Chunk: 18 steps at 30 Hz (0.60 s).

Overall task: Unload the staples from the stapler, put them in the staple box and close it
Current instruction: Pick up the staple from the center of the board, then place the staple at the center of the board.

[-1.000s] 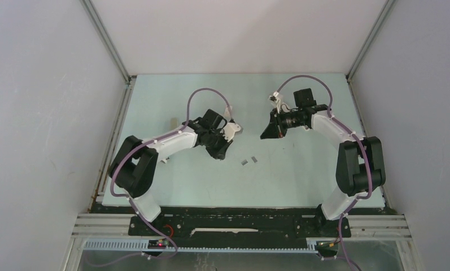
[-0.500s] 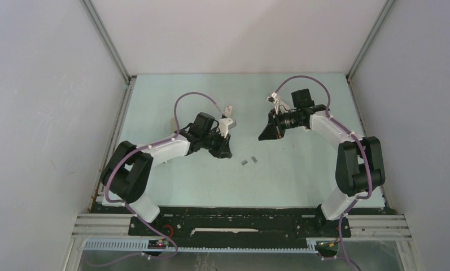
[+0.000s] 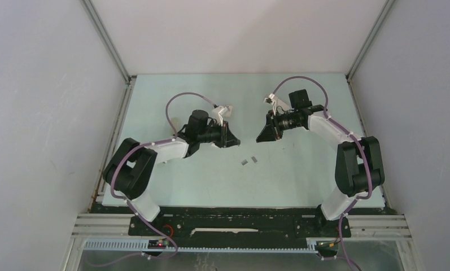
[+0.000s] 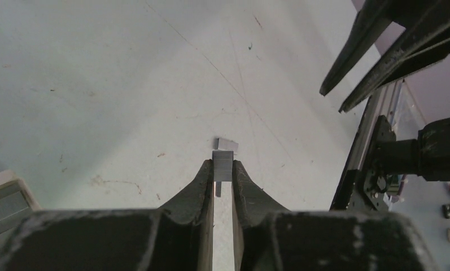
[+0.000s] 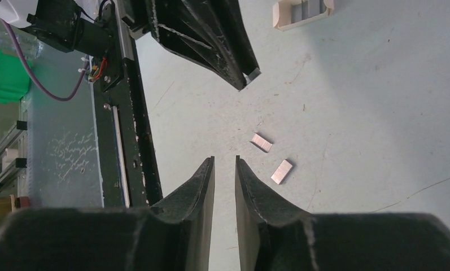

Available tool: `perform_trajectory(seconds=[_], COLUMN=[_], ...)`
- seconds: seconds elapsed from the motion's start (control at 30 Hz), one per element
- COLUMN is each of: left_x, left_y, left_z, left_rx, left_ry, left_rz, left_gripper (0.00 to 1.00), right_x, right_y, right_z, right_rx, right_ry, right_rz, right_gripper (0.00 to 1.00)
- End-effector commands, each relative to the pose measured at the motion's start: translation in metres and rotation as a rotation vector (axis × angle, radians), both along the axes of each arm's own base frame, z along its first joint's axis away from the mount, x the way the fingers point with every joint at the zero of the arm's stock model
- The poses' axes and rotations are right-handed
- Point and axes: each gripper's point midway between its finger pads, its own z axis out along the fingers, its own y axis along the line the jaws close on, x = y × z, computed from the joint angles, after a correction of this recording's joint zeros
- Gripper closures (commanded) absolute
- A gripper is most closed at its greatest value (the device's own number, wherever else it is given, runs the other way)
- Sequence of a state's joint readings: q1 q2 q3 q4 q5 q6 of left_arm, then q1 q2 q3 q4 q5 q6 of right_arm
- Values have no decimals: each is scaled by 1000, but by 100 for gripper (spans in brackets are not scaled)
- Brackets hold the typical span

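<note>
Currently, furthest left, a small cream box (image 4: 1,197) is sitting on the pale green worktop (image 3: 301,180), just behind the left arm's fingers. Grey pieces are showing inside it in the right wrist view, but what they are cannot be told.

Next, the left end effector (image 4: 223,165) is reaching toward the middle of the worktop with its black fingers (image 4: 202,180) pointing at the other arm. It is clenching a short strip of staples (image 4: 222,158), which is pinched flat between the two tips and poking out a little past them. How high above the worktop it is hanging cannot be told.

Nearer the arm bases and between the two arms, two loose strips (image 5: 261,142) are lying flat on the worktop. They are near each other but not touching, and both are lying apart from either arm. In the left wrist view, one of them is showing just beyond the pinched strip.

Over on the right, the right end effector (image 5: 225,160) is facing the left one across a small gap. Its fingers are standing slightly parted, gripping nothing, and bare worktop is showing through the slit between them. The loose strips are lying well below its tips.
</note>
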<state>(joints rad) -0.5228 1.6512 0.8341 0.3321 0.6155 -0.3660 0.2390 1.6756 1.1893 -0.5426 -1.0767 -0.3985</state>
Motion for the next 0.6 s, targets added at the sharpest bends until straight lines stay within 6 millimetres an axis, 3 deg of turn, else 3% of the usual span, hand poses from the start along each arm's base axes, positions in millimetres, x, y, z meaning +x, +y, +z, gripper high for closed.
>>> perform_trajectory(seconds=[0.0,0.2,0.57], left_x=[9,24,26], left_y=[-10,-15,-8], left_z=[0,-19,-54], left_rx=[-71,-52,57], left_ry=[39,120,217], left_rz=[28,91,161], left_gripper=[93,93,89], right_x=[-1,5,7], right_y=[-2,-9,-11], right_z=[3,1,-5], right_rx=[12,8,-1], right_ry=[-1,6,24], right_rz=[0,-26,-35], right_gripper=[72,72,72])
